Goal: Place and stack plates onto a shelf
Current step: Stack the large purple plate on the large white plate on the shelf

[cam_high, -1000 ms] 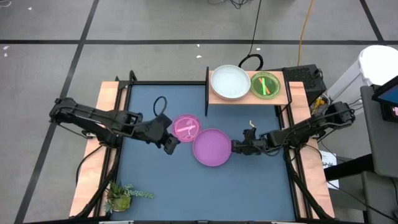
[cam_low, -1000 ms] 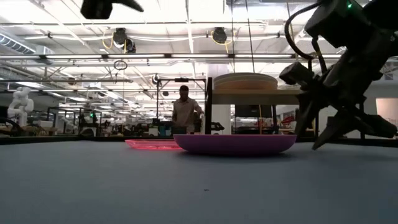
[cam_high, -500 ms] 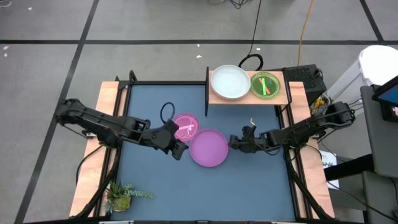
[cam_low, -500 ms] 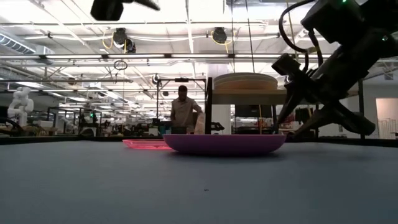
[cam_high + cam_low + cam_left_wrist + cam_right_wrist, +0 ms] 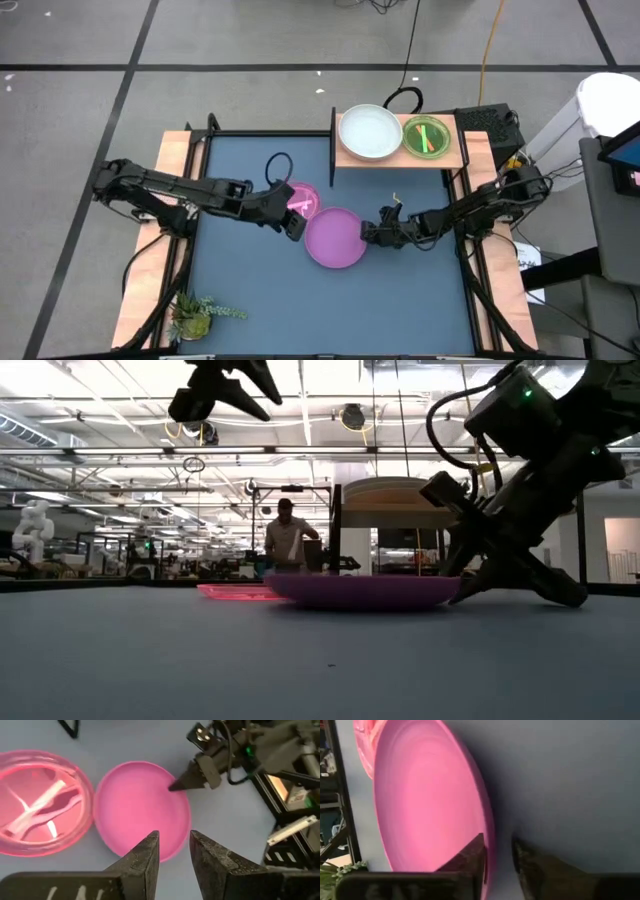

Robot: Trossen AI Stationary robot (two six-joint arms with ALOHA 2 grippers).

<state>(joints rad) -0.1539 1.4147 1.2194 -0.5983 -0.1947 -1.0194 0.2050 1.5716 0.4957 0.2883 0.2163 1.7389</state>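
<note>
The purple plate (image 5: 335,238) lies flat on the blue table, with the translucent pink plate (image 5: 300,198) just beyond its far-left rim. The shelf (image 5: 455,150) at the far edge holds the white-blue plate (image 5: 370,132) and the green plate (image 5: 427,136) side by side. My right gripper (image 5: 366,232) is low at the purple plate's right rim, narrowly open, its fingers on either side of that rim (image 5: 491,835). My left gripper (image 5: 295,225) hovers high above the purple plate's left rim (image 5: 125,851), open and touching nothing. My right gripper comes slanting down from the table's right at the purple plate's right rim (image 5: 491,835). One finger (image 5: 470,854) stands over the plate's inside and one finger (image 5: 532,867) outside on the table. I cannot tell whether either finger touches the rim. The plate rests on the table.
A black cable loop (image 5: 278,165) sticks out from my left arm, above the table. A small potted plant (image 5: 195,315) stands at the near left corner. Wooden rails (image 5: 165,200) run along both sides. A person (image 5: 285,540) stands in the room behind the table.
My right gripper has moved toward the table's left, and the purple plate has slid a little leftward along the table before it. My left gripper has moved toward the right, from beside the pink plate to above the purple plate's left rim.
</note>
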